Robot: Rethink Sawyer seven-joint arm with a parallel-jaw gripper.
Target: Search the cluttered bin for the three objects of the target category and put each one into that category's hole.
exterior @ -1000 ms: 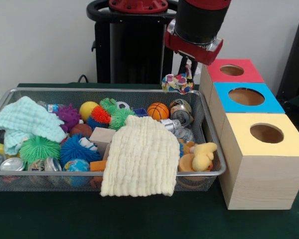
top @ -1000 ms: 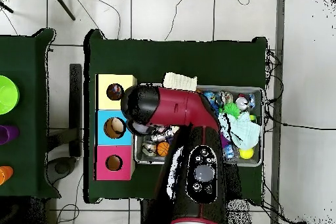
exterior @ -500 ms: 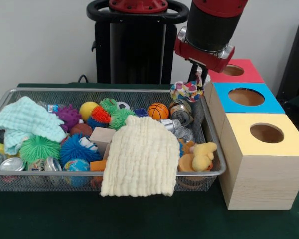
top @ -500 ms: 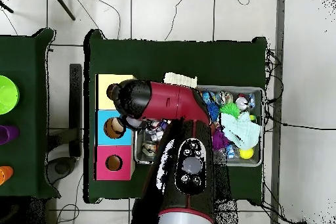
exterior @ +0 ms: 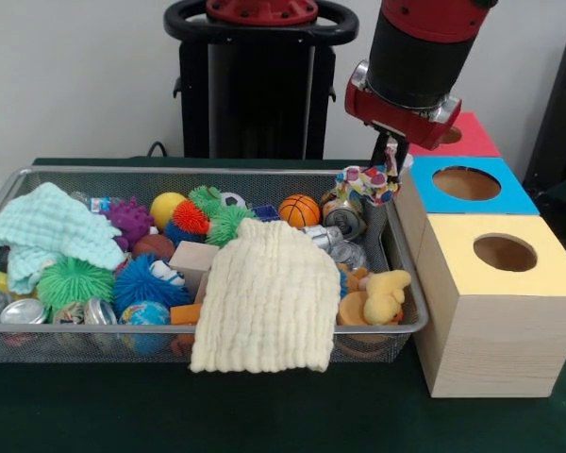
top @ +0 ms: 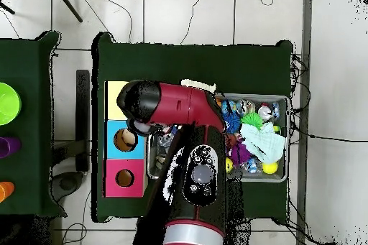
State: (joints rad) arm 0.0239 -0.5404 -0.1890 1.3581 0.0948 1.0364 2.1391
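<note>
My gripper (exterior: pixel 387 159) hangs from the red and black arm above the right end of the wire bin (exterior: pixel 170 172). It is shut on a small multicoloured patterned cloth item (exterior: pixel 366 180), which dangles just left of the blue box (exterior: pixel 509 200). The red box (exterior: pixel 472 142) stands behind the blue one and the yellow box (exterior: pixel 547 274) in front; each has a round hole on top. From overhead the arm's head (top: pixel 140 107) hides the gripper and sits over the edge between the yellow box (top: pixel 113 91) and the blue box (top: pixel 113 140).
The bin holds a yellow cloth (exterior: pixel 264 297) draped over its front rim, a mint cloth (exterior: pixel 47 231), spiky balls, cans (exterior: pixel 342 212), a small basketball (exterior: pixel 299 209), a wooden block (exterior: pixel 192 257) and a yellow plush duck (exterior: pixel 385 294). Coloured cups (top: pixel 6 103) stand on a side table.
The gripper has carried the patterned cloth item to the right and slightly down, from over the bin's back right corner to beside the blue box.
</note>
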